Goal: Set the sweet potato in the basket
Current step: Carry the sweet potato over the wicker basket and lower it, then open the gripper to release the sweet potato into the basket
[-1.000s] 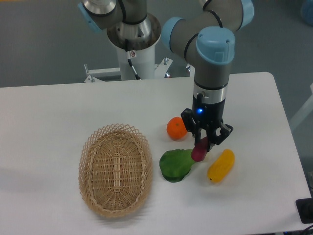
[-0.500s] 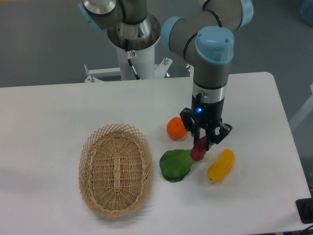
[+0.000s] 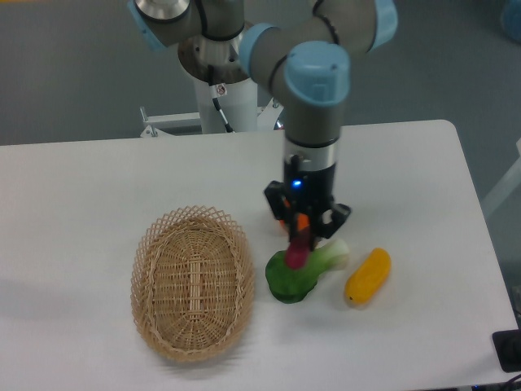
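My gripper (image 3: pixel 302 236) is shut on the sweet potato (image 3: pixel 297 252), a small magenta-purple tuber that hangs from the fingers just above the green leafy vegetable (image 3: pixel 299 271). The basket (image 3: pixel 192 281), oval tan wicker, sits on the white table to the left of the gripper, with a gap between them, and nothing lies inside it.
The yellow-orange oblong fruit (image 3: pixel 368 276) lies to the right of the green vegetable. The round orange (image 3: pixel 302 221) is mostly hidden behind the gripper. The robot base (image 3: pixel 220 73) stands at the back of the table.
The gripper has moved left with the sweet potato, from beside the yellow fruit to over the green vegetable. It now covers the orange.
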Controlling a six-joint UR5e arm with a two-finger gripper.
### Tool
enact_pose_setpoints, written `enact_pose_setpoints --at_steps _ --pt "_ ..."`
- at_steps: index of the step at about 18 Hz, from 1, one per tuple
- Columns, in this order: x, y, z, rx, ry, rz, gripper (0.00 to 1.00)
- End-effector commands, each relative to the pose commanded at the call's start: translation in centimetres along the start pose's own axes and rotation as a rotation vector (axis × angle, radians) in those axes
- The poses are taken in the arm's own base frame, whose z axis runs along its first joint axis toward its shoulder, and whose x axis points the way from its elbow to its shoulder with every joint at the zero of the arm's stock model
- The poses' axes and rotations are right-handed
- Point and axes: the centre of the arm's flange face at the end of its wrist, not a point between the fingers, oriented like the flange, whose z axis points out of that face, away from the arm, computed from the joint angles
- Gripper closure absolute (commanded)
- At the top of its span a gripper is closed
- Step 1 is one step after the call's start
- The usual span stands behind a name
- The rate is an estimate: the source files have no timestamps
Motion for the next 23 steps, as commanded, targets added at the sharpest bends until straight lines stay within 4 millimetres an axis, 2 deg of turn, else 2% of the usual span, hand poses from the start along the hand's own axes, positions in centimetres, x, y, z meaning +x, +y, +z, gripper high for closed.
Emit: enact_pose_setpoints --at_steps 3,7,8,10,14,19,23 --pt "3.4 -2.2 1.9 -0.007 0.009 -0.001 0.85" --pt "9.0 -5.1 5.9 -0.085 -0.028 0.023 0.85" --pt "9.8 -5.4 6.9 -0.105 -0.029 0.036 0.85" --pt "10.8 -5.9 8.2 -0.114 -0.021 0.054 0.85" --pt "11.8 -6.0 9.7 -0.130 0.001 0.088 0.84" --pt "12.8 -4.5 13.5 -0.189 0.054 0.160 0.84" --pt "13.3 -3.9 15.0 -0.212 0.077 0.169 0.81"
